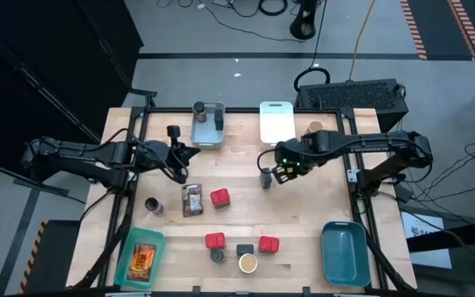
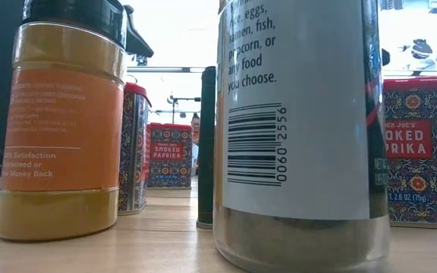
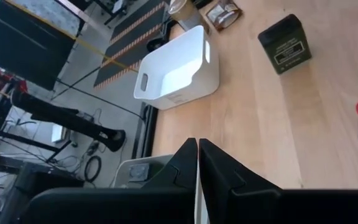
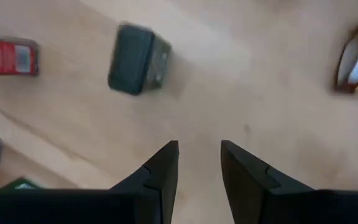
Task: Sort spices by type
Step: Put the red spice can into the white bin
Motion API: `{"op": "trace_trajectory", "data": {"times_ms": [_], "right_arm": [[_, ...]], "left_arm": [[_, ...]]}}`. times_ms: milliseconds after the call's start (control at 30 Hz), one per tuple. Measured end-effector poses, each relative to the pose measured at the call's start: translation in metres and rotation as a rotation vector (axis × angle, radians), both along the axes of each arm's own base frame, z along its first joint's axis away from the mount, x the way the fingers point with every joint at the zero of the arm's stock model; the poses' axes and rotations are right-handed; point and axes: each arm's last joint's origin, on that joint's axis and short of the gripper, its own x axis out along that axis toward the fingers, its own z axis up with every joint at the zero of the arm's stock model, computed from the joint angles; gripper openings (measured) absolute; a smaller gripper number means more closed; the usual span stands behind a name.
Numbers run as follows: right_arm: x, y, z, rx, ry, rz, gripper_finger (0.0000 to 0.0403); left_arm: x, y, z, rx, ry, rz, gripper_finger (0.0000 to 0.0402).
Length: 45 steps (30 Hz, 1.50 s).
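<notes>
At tabletop centre, your right claw (image 1: 280, 175) hovered beside small dark jar (image 1: 265, 177), fingers part-spread, holding nothing, likely lined up for pick. Left claw (image 1: 181, 157) pinched shut, empty, near grey bin (image 1: 207, 124). Spices lay scattered toward near edge, unsorted. Red tins (image 2: 168, 155) read "SMOKED PAPRIKA"; jar (image 2: 302, 129) label: "any food you choose".

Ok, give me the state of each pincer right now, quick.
Left pincer: closed, holding nothing, above the table near the grey bin.
Right pincer: open with a narrow gap, holding nothing, over bare table.
</notes>
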Motion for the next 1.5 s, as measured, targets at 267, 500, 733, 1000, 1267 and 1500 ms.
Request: {"op": "trace_trajectory", "data": {"times_ms": [267,500,733,1000,1267,1500], "right_arm": [[0.01,0.0,0.003,-0.01,-0.109,0.001,0.0105],[0.009,0.008,0.003,0.001,-0.098,0.072,0.0105],[-0.002,0.027,0.0,0.234,0.015,0.162,0.0105],[0.01,0.068,0.006,0.13,-0.202,0.665,0.0105],[0.012,0.095,0.009,-0.04,-0.281,0.765,0.0114],[0.01,0.109,0.01,-0.158,-0.294,0.8,0.0164]], "left_arm": [[0.001,0.011,0.003,0.007,-0.035,0.051,0.002],[0.001,0.015,0.005,0.025,-0.042,0.06,0.002],[0.001,0.015,0.005,0.021,-0.044,0.062,0.002],[0.001,0.015,0.005,-0.003,-0.057,0.072,0.002],[-0.005,0.011,0.005,-0.052,-0.063,0.124,0.002],[-0.042,-0.012,0.042,-0.403,-0.031,-0.04,0.002]]}}
